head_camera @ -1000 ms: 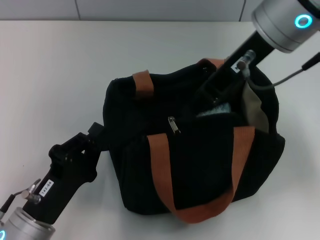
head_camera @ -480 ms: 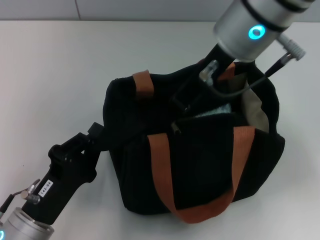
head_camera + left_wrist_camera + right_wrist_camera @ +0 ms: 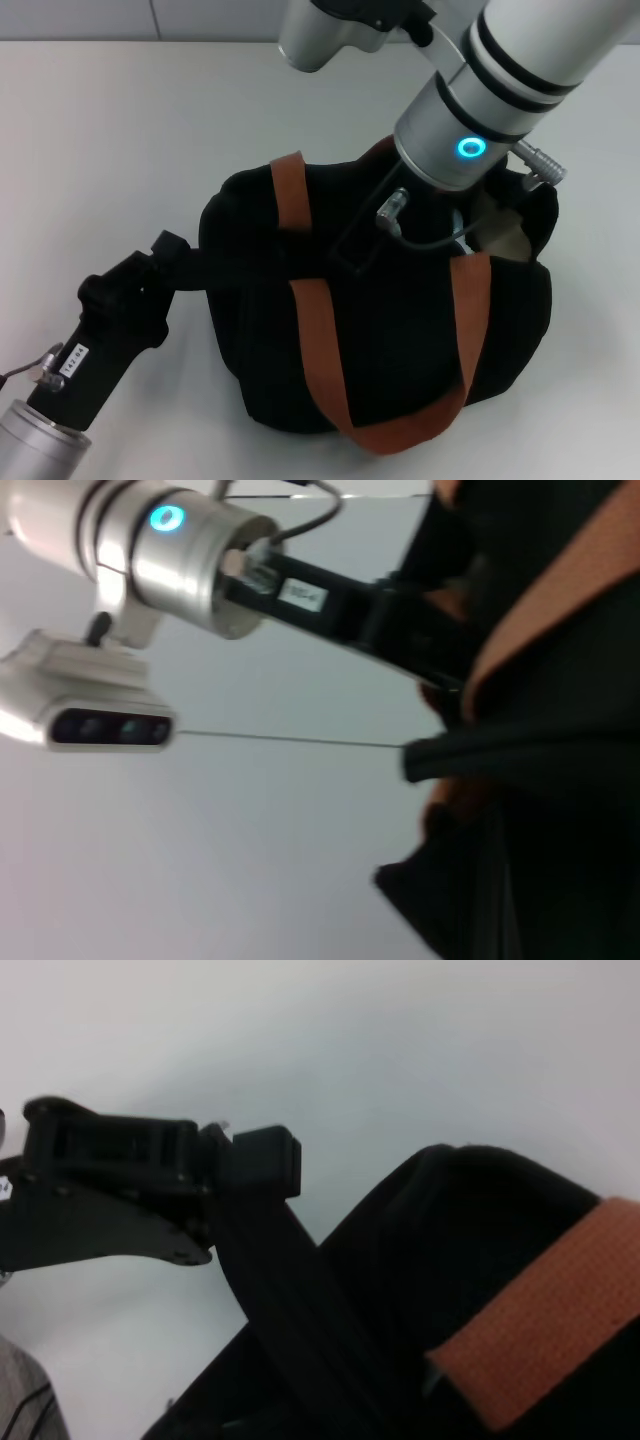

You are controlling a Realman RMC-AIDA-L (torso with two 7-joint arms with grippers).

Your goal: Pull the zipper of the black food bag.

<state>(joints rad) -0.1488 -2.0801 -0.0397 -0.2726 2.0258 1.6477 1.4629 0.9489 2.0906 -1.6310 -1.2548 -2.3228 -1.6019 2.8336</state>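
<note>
Left hand (image 3: 168, 262) is gripping the black side strap (image 3: 235, 268) of the black food bag (image 3: 400, 340) on the table (image 3: 120, 140). Right hand (image 3: 350, 250) is reaching down into the bag; grip undeterminable, zipper hidden.

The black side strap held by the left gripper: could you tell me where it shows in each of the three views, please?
Head view: black side strap runs taut from the left gripper to the black food bag.
Left wrist view: dark band crossing the bag.
Right wrist view: diagonal band from the clamp.
Shared landmark: orange handle.
</note>
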